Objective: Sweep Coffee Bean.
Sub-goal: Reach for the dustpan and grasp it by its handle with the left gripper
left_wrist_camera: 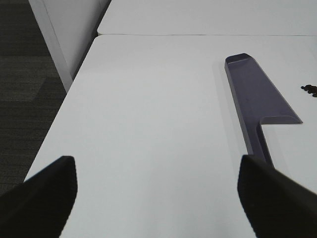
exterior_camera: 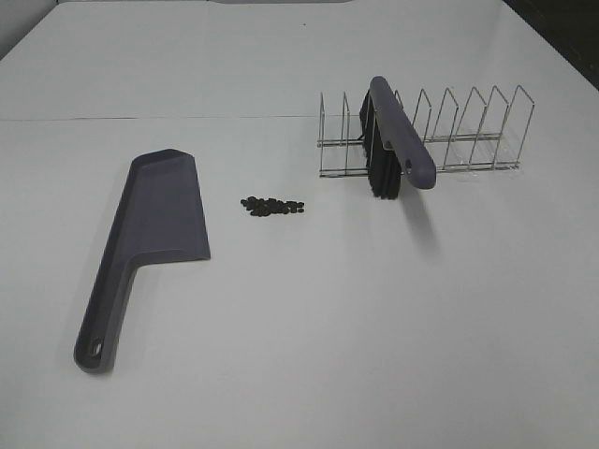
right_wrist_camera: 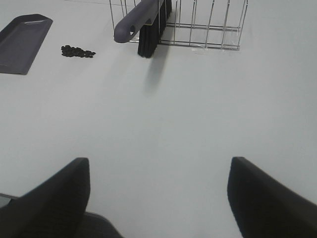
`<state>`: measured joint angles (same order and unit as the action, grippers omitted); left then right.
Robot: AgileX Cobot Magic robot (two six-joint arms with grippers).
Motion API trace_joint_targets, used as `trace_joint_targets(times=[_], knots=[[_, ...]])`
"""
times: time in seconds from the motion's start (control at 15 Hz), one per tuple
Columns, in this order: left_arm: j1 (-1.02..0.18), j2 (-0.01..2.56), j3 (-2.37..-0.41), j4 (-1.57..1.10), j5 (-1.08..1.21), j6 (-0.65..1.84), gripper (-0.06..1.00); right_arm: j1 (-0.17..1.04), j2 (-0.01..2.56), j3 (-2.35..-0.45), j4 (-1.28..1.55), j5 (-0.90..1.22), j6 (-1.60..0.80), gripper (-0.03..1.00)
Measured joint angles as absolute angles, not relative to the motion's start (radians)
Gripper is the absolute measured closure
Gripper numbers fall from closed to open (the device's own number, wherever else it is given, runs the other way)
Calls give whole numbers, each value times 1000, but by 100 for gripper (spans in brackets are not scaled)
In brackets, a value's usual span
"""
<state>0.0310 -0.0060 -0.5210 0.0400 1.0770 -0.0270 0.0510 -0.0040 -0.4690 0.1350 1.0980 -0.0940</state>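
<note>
Of the robot's body only the two pincers show. The left pincer (left_wrist_camera: 154, 161) has two fingers (left_wrist_camera: 44, 198) in matte black, each a broad wedge with a blunt, slightly rounded tip and a plain, smooth surface. The right pincer (right_wrist_camera: 159, 161) has fingers (right_wrist_camera: 49, 203) of the same black wedge shape. Beside one of them shows a dark grey rounded part (right_wrist_camera: 96, 228) of its body.

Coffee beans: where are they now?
High view: the cluster of tiny dark coffee beans lies mid-table, right of the grey-purple plastic dustpan, left of the black-bristled brush.
</note>
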Motion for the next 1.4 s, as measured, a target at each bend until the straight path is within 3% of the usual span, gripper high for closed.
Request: trace_joint_targets(times=[1.13, 1.4], knots=[[31, -6, -521, 40, 1077, -27, 13, 51, -4, -469, 154, 1097, -93, 32], [31, -6, -521, 40, 1077, -27, 12, 51, -4, -458, 169, 1105, -92, 22]])
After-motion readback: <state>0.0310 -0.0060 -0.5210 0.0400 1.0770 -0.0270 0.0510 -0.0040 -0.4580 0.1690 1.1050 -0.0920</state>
